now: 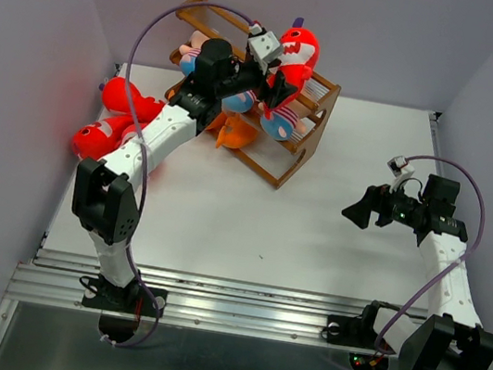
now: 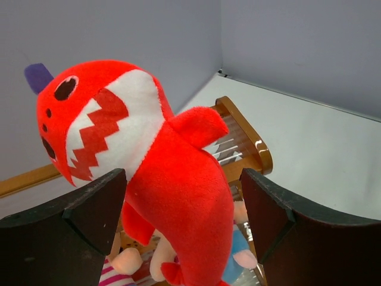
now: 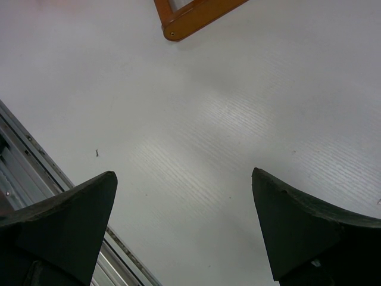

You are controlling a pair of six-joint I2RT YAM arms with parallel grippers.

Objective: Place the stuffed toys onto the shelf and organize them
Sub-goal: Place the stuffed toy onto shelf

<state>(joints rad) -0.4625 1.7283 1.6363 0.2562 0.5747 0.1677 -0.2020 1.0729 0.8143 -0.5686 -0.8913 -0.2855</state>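
Listing, as we find them: left gripper (image 2: pixel 183 176), jaws spread, clamping nothing, its fingers (image 2: pixel 89 220) flanking a red shark (image 2: pixel 172 196). That shark stands upright high on the shelf (image 2: pixel 250 134), above striped dolls (image 1: pixel 280 120). Right gripper (image 3: pixel 184 179), jaws wide and empty, over the table (image 3: pixel 196 119). Two more red sharks (image 1: pixel 110 130) lie left of the shelf.

Three red sharks (image 1: pixel 298 48), one orange fish (image 1: pixel 231 133), one shelf (image 1: pixel 308 138)
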